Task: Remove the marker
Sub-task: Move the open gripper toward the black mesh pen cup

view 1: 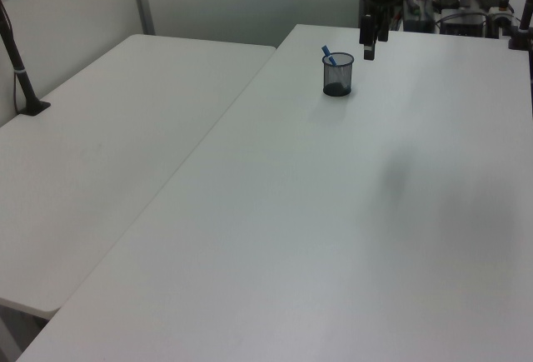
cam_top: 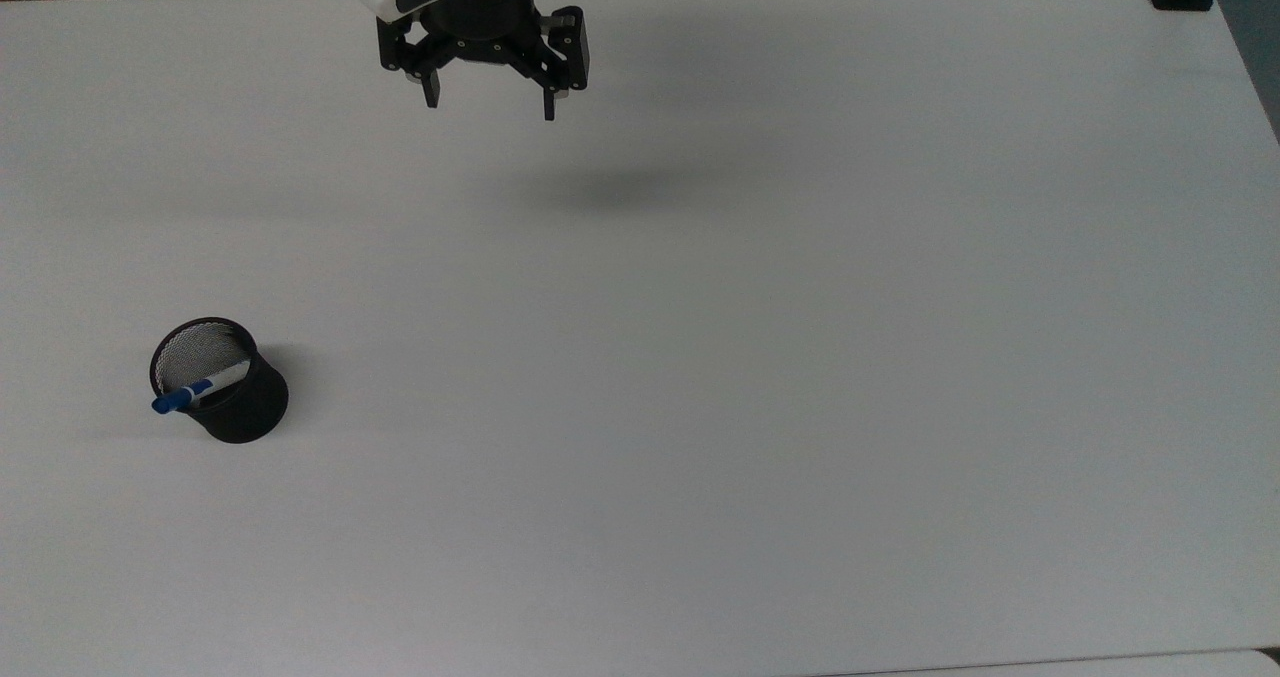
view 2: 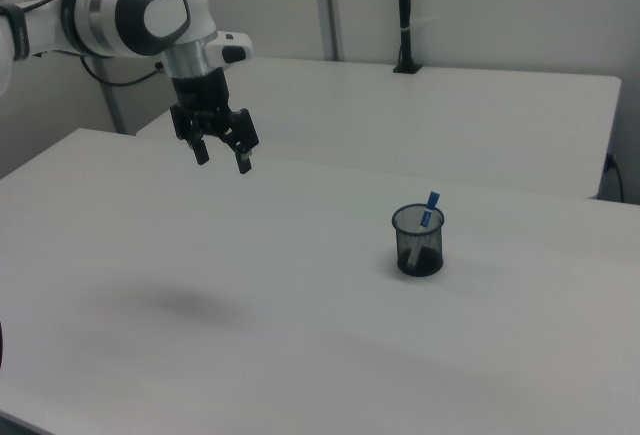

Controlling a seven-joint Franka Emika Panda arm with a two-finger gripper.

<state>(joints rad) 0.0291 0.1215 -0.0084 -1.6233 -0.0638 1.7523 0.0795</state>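
White table [cam_top: 760,357] in a plain room, a second table [view 2: 480,105] beyond it.
The marker [cam_top: 195,390] leans in a black mesh cup [cam_top: 235,402] at the top view's left; the gripper [cam_top: 489,109] hangs released, well apart.

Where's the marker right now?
The marker stands tilted inside the black mesh cup at the top view's lower left, blue cap over the rim, far from the open gripper.
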